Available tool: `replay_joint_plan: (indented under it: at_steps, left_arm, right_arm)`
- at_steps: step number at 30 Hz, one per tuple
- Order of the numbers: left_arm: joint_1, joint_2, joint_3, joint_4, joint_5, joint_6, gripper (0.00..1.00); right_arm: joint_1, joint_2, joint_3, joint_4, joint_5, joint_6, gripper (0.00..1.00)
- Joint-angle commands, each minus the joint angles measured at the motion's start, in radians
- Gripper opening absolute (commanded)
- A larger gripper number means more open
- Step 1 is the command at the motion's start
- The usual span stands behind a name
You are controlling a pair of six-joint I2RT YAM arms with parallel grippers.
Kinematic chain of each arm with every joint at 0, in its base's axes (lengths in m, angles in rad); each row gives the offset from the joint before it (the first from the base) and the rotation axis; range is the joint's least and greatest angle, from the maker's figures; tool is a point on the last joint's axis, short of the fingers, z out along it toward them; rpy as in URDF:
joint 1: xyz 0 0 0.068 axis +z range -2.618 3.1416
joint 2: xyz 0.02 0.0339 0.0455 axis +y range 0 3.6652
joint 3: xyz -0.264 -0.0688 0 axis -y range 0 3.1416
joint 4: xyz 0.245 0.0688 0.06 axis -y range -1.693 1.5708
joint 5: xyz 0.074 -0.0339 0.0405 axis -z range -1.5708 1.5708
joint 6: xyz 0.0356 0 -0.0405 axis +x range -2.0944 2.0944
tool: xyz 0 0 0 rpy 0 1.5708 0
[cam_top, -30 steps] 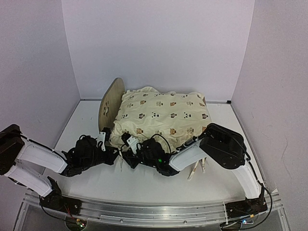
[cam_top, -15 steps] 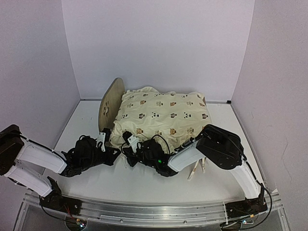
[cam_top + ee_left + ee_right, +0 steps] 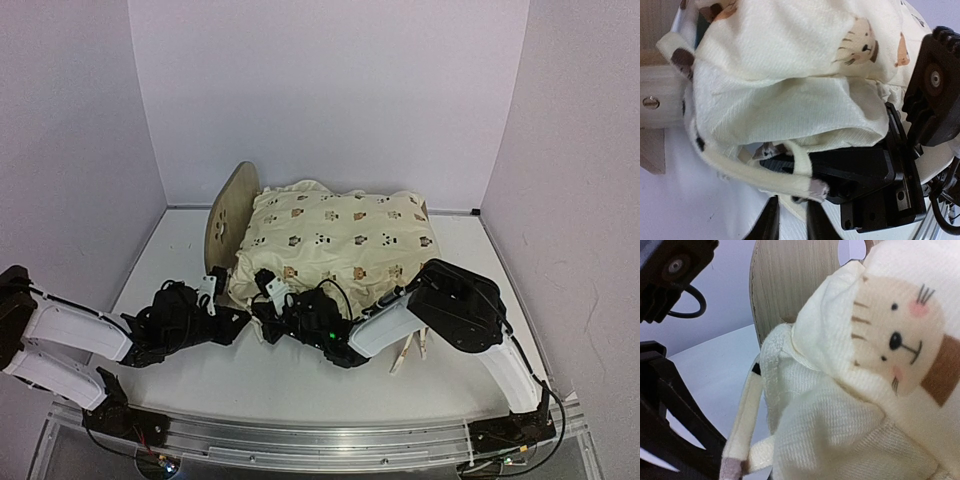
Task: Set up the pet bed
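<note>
Cream animal-print fabric cushion (image 3: 340, 245) lies over the small light-wood pet bed frame (image 3: 225, 215), with both grippers at its near-left corner.

The frame stands toward the back of the white table (image 3: 300, 390), arched headboard at the left, its base hidden under the cushion. The mattress seems laid, so the work in hand is likely tying that drooping corner to the frame. The left gripper (image 3: 790, 226) sits low at the corner with its jaws a little apart and nothing visibly pinched, probably letting go. The right gripper (image 3: 263, 322) reaches under the same corner from the other side, jaws together. A cream tie strap with a grey tip (image 3: 765, 177) runs across the right gripper's jaws, caught there.
</note>
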Motion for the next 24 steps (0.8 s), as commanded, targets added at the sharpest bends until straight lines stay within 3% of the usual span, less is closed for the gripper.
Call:
replay_joint_plan:
  at_steps: [1,8,12,18,24]
  left_arm:
    - [0.000,-0.065,0.031,-0.120,-0.033,-0.024,0.28]
    - [-0.001,-0.192,0.044,-0.284,-0.086,-0.071,0.51]
    - [-0.002,-0.269,0.022,-0.341,-0.055,-0.077,0.53]
    - [-0.001,-0.293,-0.070,-0.189,0.100,-0.078,0.56]
    - [-0.001,-0.140,-0.058,-0.078,0.191,-0.070,0.59]
  right_arm:
    - [-0.001,0.012,0.000,0.059,-0.009,0.019,0.00]
    - [0.000,0.008,-0.011,0.063,0.036,0.034,0.00]
    - [0.001,-0.001,-0.024,0.062,0.085,0.053,0.00]
    - [0.003,-0.010,-0.028,0.049,0.153,0.131,0.00]
    - [0.012,-0.032,-0.026,0.014,0.181,0.212,0.00]
